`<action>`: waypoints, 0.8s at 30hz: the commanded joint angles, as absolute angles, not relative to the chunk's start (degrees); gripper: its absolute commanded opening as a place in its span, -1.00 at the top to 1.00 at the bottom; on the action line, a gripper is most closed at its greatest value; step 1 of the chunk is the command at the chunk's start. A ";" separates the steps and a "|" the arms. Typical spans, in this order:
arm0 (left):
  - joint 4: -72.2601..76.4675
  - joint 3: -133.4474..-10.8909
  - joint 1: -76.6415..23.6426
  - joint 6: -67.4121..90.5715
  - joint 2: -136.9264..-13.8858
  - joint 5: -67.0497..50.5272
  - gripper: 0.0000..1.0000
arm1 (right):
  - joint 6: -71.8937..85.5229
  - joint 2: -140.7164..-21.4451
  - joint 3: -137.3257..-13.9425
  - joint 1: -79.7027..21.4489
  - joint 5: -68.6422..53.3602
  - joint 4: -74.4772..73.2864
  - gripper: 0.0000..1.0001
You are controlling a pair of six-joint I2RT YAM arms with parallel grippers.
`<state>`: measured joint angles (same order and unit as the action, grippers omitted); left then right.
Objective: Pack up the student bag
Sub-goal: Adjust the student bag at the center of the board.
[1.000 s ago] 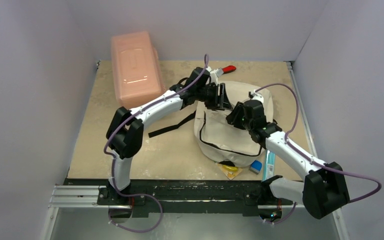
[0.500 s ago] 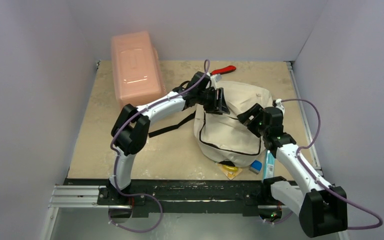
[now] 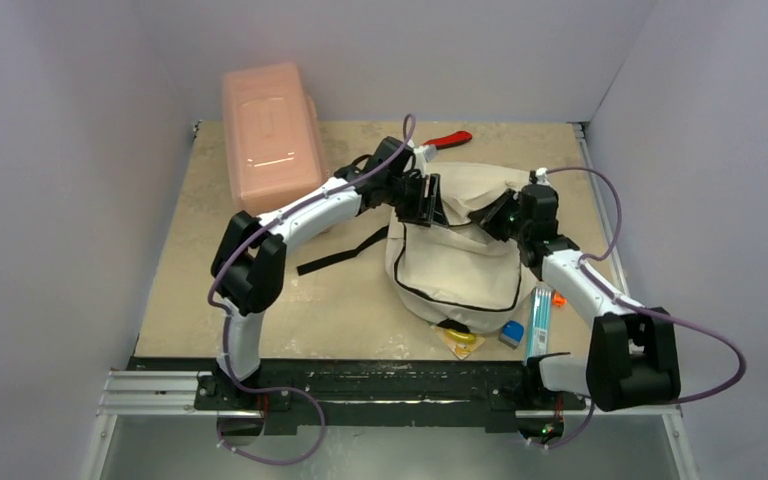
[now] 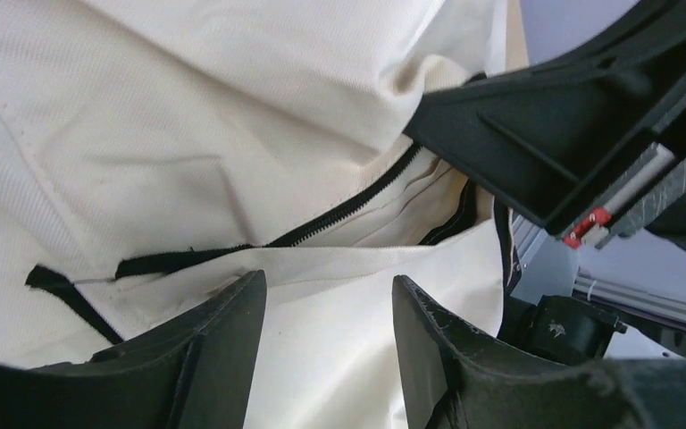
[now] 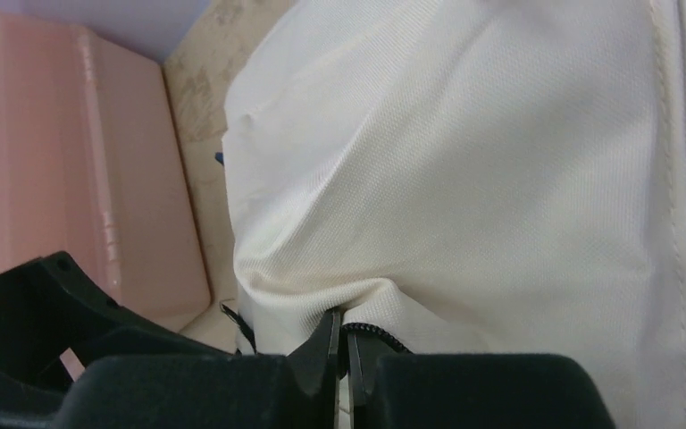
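Observation:
The student bag (image 3: 460,272), cream fabric with black zipper lines, lies in the middle of the table. My left gripper (image 3: 438,203) is at the bag's far left top. In the left wrist view it (image 4: 326,295) is open, with a fold of bag fabric (image 4: 188,107) lying between its fingers next to a partly open zipper (image 4: 348,207). My right gripper (image 3: 488,218) is at the bag's far top, facing the left one. In the right wrist view it (image 5: 340,326) is shut at the black zipper of the bag's opening.
A rigid pink box (image 3: 272,130) stands at the back left. A red-handled tool (image 3: 450,139) lies behind the bag. A black strap (image 3: 345,251) trails left. A yellow item (image 3: 462,340), a blue item (image 3: 511,333), a teal pack (image 3: 538,322) and a small orange item (image 3: 558,298) lie near the front right.
My right arm has shifted slightly farther back and closed its gripper at the zipper. My left gripper has shifted slightly left.

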<state>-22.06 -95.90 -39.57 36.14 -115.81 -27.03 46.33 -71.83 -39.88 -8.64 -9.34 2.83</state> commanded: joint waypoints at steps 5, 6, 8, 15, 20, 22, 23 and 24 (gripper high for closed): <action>-31.49 -98.43 -38.67 28.65 -106.61 -24.98 -0.09 | 51.43 -81.19 -49.41 -8.31 -18.18 18.70 1.00; -31.53 -97.69 -38.63 28.65 -105.94 -25.15 -0.10 | 51.17 -82.35 -50.36 -8.16 -18.33 19.88 1.00; -31.49 -96.06 -38.59 28.73 -104.80 -25.49 -0.10 | 50.35 -84.67 -53.16 -7.69 -18.63 20.28 1.00; -29.84 -87.56 -38.32 29.19 -99.78 -25.50 -0.11 | 50.94 -90.25 -59.20 -6.23 -20.30 23.02 1.00; -27.87 -82.60 -38.06 30.61 -96.48 -24.56 -0.11 | 54.34 -93.51 -61.00 -6.31 -19.60 23.97 1.00; -27.87 -81.67 -37.53 30.84 -95.30 -24.13 -0.11 | 51.84 -94.30 -62.34 -6.38 -19.92 21.87 0.74; -27.64 -81.31 -37.20 30.85 -94.61 -24.09 -0.11 | 48.58 -94.88 -64.88 -6.52 -19.94 17.41 0.51; -27.72 -81.10 -36.95 30.90 -94.00 -24.10 -0.11 | 43.66 -95.72 -68.79 -6.84 -19.35 9.16 0.38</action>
